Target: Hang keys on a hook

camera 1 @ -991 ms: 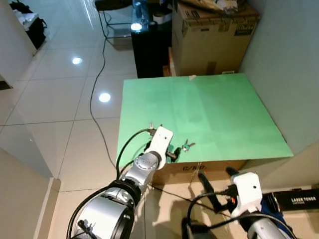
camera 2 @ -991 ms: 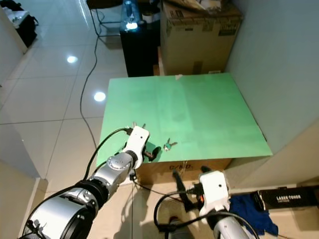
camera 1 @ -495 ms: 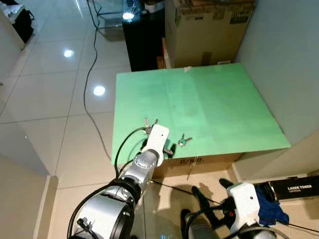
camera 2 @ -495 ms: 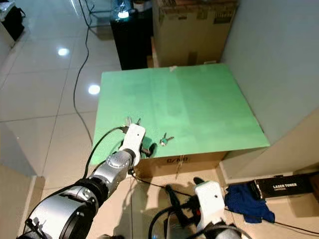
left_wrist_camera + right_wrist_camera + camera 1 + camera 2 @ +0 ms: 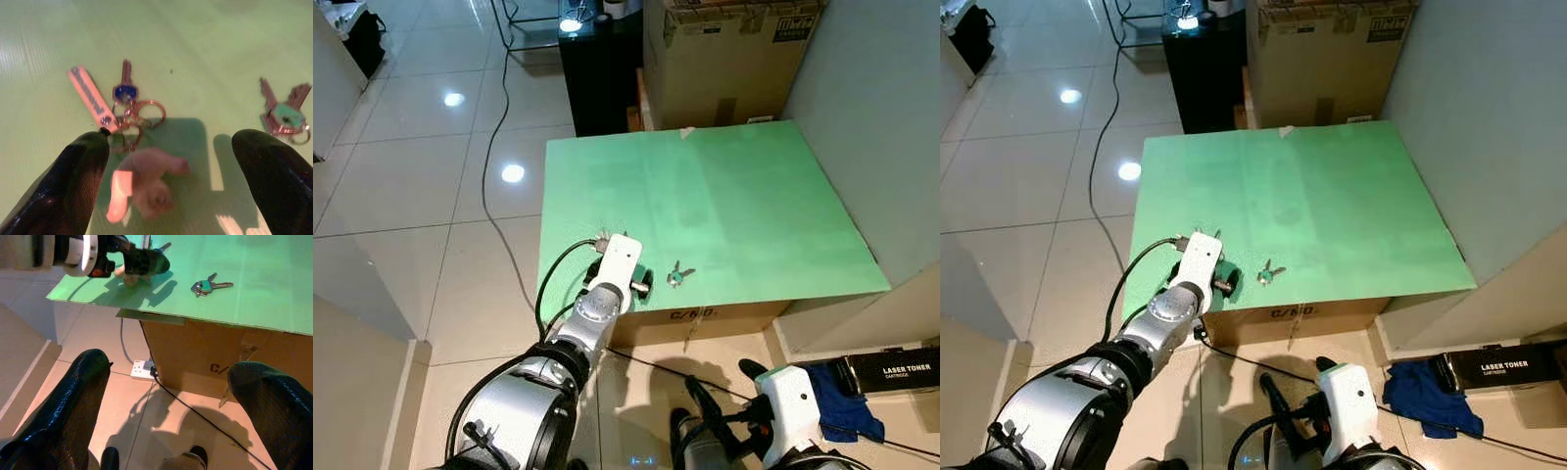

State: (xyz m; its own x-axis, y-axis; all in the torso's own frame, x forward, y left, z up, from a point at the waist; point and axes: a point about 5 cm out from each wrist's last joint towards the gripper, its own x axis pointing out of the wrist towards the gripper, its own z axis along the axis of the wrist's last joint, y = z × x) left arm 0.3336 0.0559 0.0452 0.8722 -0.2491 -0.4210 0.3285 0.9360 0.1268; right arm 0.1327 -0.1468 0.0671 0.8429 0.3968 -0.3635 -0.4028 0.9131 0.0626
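The key bunch (image 5: 128, 113) — blue-headed key, linked rings, an orange strap tag and a pinkish fob — lies flat on the green board (image 5: 734, 196), near its front-left corner. It sits w/ the rings spread out, so nothing stands up to hook; any grab has to come down onto it from above. The left gripper (image 5: 171, 161) hangs just over the bunch, fingers wide apart, one finger (image 5: 80, 171) close by the strap tag and the pinkish fob sitting in the gap. Judged a pre-grasp pose: jaws straddle the fob so closing would pinch it. Nothing is gripped at this pt.

A second, green-headed key set (image 5: 677, 275) lies on the board just beside the bunch, apart from it and outside the jaws.

The right gripper (image 5: 166, 396) hangs above board height in front of the cardboard box (image 5: 230, 357) that carries the board, fingers apart, over the floor; prob. idle. A power strip (image 5: 143, 369) and its cable lie on the tiles at the box's foot.
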